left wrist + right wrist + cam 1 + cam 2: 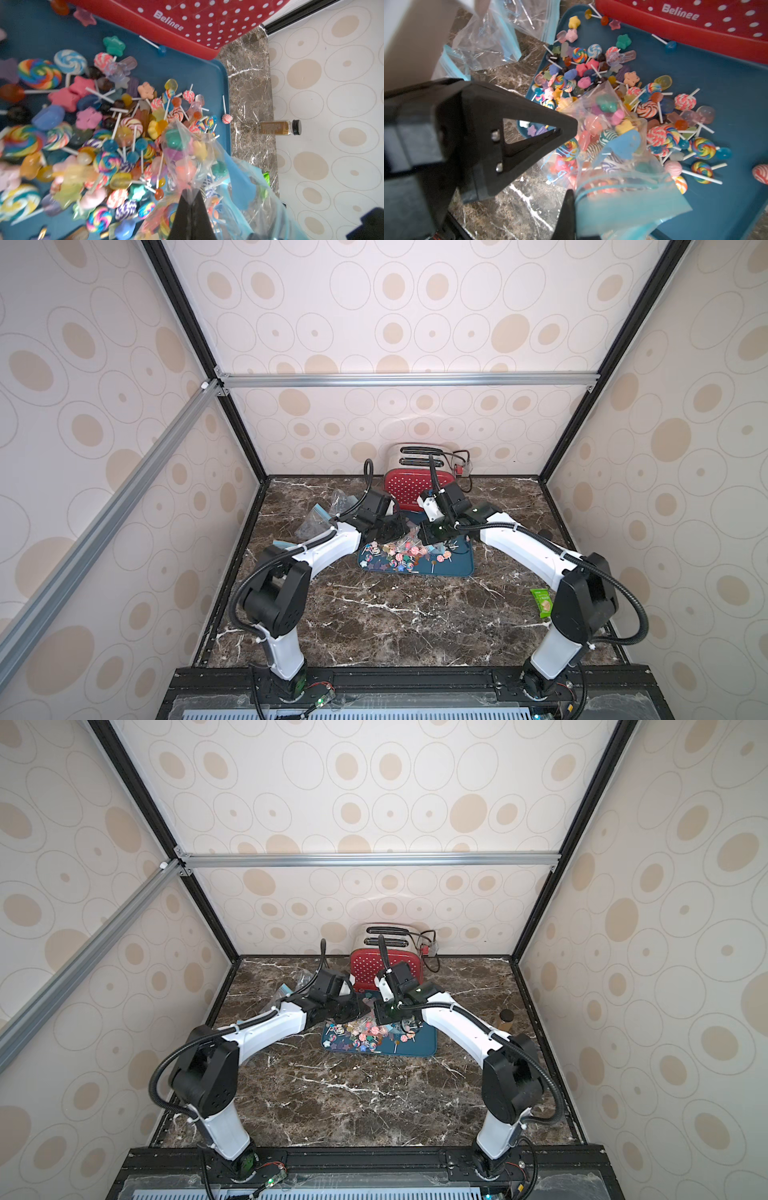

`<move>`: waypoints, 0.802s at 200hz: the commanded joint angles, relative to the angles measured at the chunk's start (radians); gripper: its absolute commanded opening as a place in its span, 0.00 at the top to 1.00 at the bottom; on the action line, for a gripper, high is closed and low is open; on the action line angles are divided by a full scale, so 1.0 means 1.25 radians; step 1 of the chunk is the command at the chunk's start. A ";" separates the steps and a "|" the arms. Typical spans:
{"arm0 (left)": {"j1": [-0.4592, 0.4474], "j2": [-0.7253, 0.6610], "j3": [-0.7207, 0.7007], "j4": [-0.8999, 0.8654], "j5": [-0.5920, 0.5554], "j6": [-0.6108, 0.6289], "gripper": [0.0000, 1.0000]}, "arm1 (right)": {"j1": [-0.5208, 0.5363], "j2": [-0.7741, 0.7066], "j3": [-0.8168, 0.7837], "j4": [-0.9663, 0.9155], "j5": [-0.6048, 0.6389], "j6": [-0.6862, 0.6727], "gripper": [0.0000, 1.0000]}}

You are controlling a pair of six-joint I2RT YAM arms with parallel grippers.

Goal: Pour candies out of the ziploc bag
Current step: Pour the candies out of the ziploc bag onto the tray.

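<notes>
Dozens of candies (116,133) heaped on blue tray (457,568), mostly its left half; some still inside ziploc bag (623,180) just above. L gripper (190,195) & R gripper (570,197) both clamped on bag. Tray's near desk's far edge.

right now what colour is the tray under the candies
Dark teal-blue tray, clearest in the right wrist view.

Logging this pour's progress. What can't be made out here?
Candies left inside the ziploc bag: crumpled plastic blurs their count, wrist views.
Right gripper: bag hides one of its tips, right wrist view.
Green packet: print too small in a top view.
Jar: label blurred, left wrist view.
</notes>
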 commanded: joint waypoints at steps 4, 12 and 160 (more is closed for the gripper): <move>0.006 0.051 0.113 -0.012 0.041 0.034 1.00 | -0.022 0.033 0.027 -0.014 0.011 -0.025 1.00; 0.006 0.065 0.137 -0.023 0.042 0.040 1.00 | -0.027 0.043 0.027 -0.007 0.014 -0.021 1.00; 0.006 0.141 0.364 -0.254 0.003 0.158 1.00 | -0.058 0.099 -0.040 0.100 0.101 0.116 1.00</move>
